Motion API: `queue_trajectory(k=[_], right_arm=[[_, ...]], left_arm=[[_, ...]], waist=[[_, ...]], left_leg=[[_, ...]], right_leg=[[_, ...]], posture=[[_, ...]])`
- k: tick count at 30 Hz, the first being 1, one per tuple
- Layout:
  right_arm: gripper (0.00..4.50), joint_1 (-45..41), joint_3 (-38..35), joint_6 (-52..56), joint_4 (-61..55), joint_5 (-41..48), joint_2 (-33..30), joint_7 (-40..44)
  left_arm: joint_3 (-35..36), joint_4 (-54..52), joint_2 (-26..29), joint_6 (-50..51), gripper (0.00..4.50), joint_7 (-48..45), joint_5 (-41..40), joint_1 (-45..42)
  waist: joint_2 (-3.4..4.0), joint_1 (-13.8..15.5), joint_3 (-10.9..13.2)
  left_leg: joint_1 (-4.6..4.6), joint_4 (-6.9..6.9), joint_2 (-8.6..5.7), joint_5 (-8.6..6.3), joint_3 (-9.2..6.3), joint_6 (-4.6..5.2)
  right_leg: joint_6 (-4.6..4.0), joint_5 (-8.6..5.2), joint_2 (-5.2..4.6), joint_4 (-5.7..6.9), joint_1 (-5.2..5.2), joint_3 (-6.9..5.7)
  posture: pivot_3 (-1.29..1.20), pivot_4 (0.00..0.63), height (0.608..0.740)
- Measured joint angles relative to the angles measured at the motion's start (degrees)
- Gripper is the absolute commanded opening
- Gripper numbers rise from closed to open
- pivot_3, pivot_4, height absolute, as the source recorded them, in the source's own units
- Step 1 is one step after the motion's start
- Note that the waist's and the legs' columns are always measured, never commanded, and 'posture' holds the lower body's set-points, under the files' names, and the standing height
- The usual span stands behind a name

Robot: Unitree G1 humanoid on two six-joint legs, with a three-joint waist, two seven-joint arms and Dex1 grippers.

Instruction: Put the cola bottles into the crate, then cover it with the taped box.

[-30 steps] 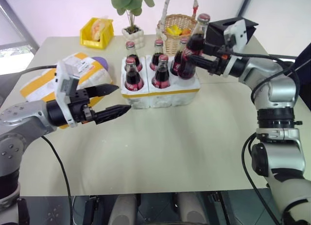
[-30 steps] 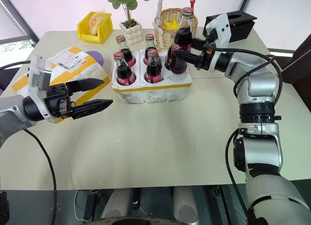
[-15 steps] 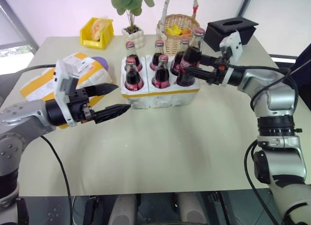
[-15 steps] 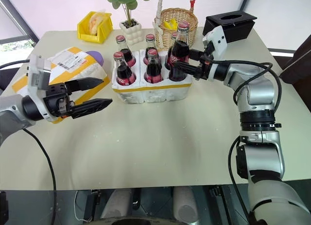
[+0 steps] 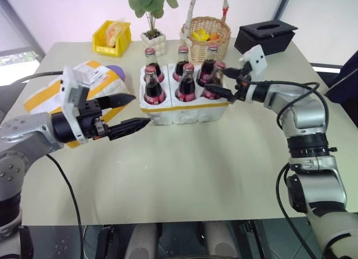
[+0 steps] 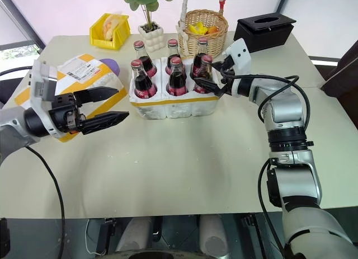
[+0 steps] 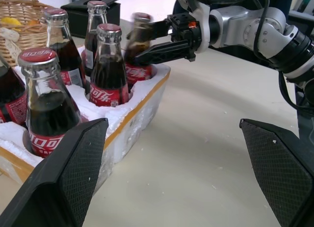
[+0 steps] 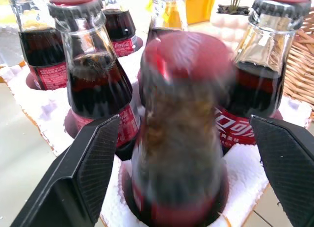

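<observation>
**A:** At the near right hole of the crate (image 5: pixel 184 109), the sixth of the cola bottles (image 5: pixel 215 83) stands seated, and the right end effector (image 5: pixel 222 84) has its fingers spread to either side of the glass. Why stay that close?

**B:** My guess is it is letting go. In the right wrist view the bottle sits between the two black fingers with a gap on each side, so nothing is pinched. Staying level with the bottle lets it back straight out without knocking the neighbours.

**A:** All six look upright in their holes, two rows of three. And the left end effector (image 5: pixel 130 112)?

**B:** Spread wide too, empty, hovering above the counter (image 5: pixel 196 164) just beside the crate's left end. It is probably parked there because the taped box (image 5: pixel 61 91) lies right behind that arm, near the counter's left edge, so it is well placed for the cover step.

**A:** What could go wrong with the cover?

**B:** The basket (image 5: pixel 204 29) and potted plant (image 5: pixel 152 35) sit close behind the crate, so the box would likely need to come down from above rather than sliding in.
</observation>
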Motion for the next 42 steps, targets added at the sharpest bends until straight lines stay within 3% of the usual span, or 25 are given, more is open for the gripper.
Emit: queue_trajectory(k=[5, 10, 14, 18, 22, 28, 42], right_arm=[[4.41, 0.1, -1.2, 0.0, -0.1, 1.4, -2.7, 2.3], [4.41, 3.7, -6.6, -0.9, -4.3, 6.0, -11.7, 11.5], [4.41, 7.8, -11.4, -1.6, -6.3, 10.3, -20.9, 21.1], [4.41, 10.5, -13.4, 0.0, -8.1, 14.2, -24.8, 27.0], [4.41, 11.6, -14.3, 5.6, -12.9, 20.7, -25.5, 30.7], [4.41, 11.6, -15.0, 9.9, -18.7, 26.2, -25.6, 31.7], [4.41, 12.8, -16.0, 11.2, -23.2, 30.0, -25.4, 28.7]], left_arm=[[2.6, -0.9, 0.6, -0.3, 4.50, 1.9, 1.4, 3.4], [8.5, -3.9, 3.0, -1.6, 4.50, 5.6, 8.3, 11.9], [14.0, -7.1, 4.6, -5.0, 4.50, 9.8, 21.7, 23.7], [15.8, -9.2, 6.2, -9.5, 4.50, 11.7, 36.2, 36.0], [17.0, -9.2, 3.2, -11.2, 4.50, 15.5, 47.9, 43.3], [12.9, -2.7, 3.2, -14.1, 4.50, 21.1, 60.9, 43.3], [-7.3, 24.7, 3.0, -30.9, 4.50, 28.3, 77.2, 23.1]], waist=[[0.00, 0.0, 0.0], [0.00, 0.3, 0.0], [-0.02, 0.1, 0.0], [-0.02, -0.3, 0.0], [-0.05, -0.1, 0.0], [-0.11, 0.4, 0.0], [-0.14, 1.3, -0.1]], left_leg=[[0.00, -0.02, 0.00, 0.00, 0.00, 0.00], [-0.03, -0.06, 0.00, 0.00, 0.01, 0.00], [0.03, -0.05, 0.02, -0.01, 0.07, 0.00], [0.33, -0.11, 0.03, -0.02, 0.22, -0.02], [0.39, -0.09, 0.07, -0.03, 0.25, -0.03], [0.22, -0.09, 0.07, -0.04, 0.26, -0.04], [0.01, -0.09, 0.08, -0.03, 0.28, -0.04]], right_leg=[[0.00, 0.00, 0.00, -0.02, 0.00, 0.00], [-0.05, -0.04, -0.01, -0.14, 0.02, 0.00], [-0.26, -0.15, -0.01, -0.16, 0.03, 0.01], [-0.40, -0.14, 0.00, -0.17, 0.09, 0.25], [-0.38, -0.15, 0.00, -0.17, 0.08, 0.29], [-0.45, -0.10, -0.01, -0.37, 0.04, 0.28], [-0.39, 0.05, 0.00, -0.48, -0.08, 0.22]], posture=[[0.00, 0.150, 0.740], [0.00, 0.150, 0.740], [0.00, 0.150, 0.740], [0.00, 0.150, 0.740], [0.00, 0.150, 0.740], [0.00, 0.150, 0.740], [0.00, 0.150, 0.740]])
